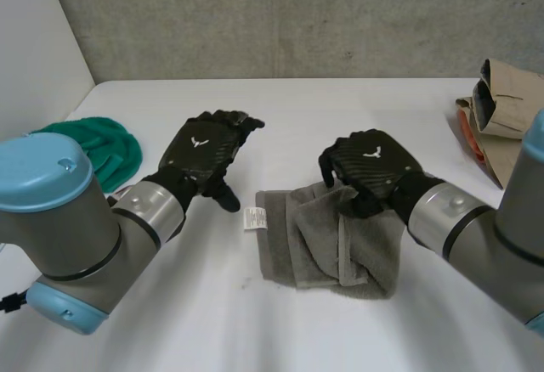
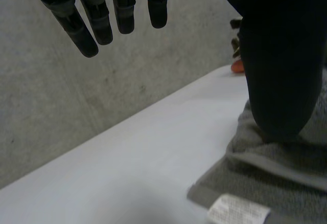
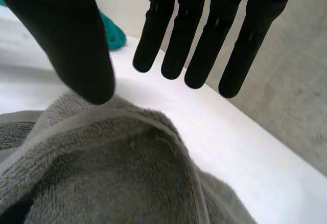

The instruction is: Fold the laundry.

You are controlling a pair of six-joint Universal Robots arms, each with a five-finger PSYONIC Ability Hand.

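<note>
Crumpled, partly folded grey towel [image 1: 331,236] on the white table [image 1: 357,104], directly beneath the right hand [image 1: 374,166]. Right fingers [image 3: 202,40] straight and slightly spread, gripping nothing, thumb tip just at a raised towel fold. Left hand [image 1: 202,153] hovering beside the towel's white label [image 1: 254,218], fingers [image 2: 124,12] straight, relaxed, empty. Green cloth [image 1: 106,147] out past the left fingers' outer side; beige garment [image 1: 510,104] well apart beyond the right fingers.
</note>
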